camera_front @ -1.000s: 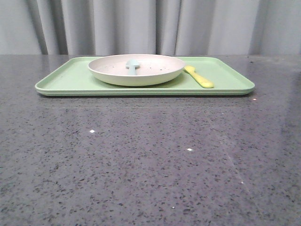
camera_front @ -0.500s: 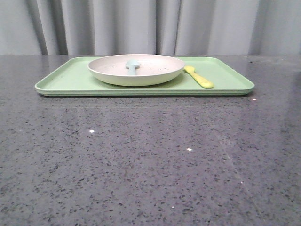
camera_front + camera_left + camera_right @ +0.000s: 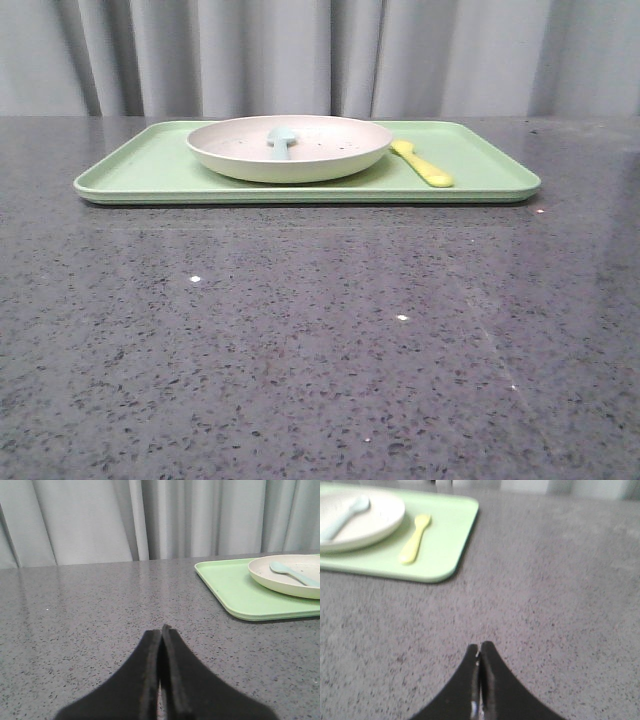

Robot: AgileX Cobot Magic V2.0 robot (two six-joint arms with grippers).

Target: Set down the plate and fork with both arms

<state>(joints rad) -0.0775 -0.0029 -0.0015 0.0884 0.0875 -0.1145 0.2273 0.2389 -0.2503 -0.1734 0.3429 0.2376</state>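
The off-white speckled plate [image 3: 290, 147] sits on the light-green tray [image 3: 150, 170] at the back of the table, with a pale blue spoon [image 3: 281, 140] lying in it. The yellow fork [image 3: 422, 163] lies on the tray just right of the plate. The plate [image 3: 280, 577] also shows in the left wrist view, and plate [image 3: 375, 517] and fork [image 3: 415, 539] show in the right wrist view. My left gripper [image 3: 161, 629] is shut and empty over bare table, left of the tray. My right gripper [image 3: 479, 647] is shut and empty, in front of the tray's right end. Neither arm shows in the front view.
The dark speckled stone table [image 3: 320, 340] stretches from the tray to the front edge. Grey curtains [image 3: 320, 55] hang behind the table.
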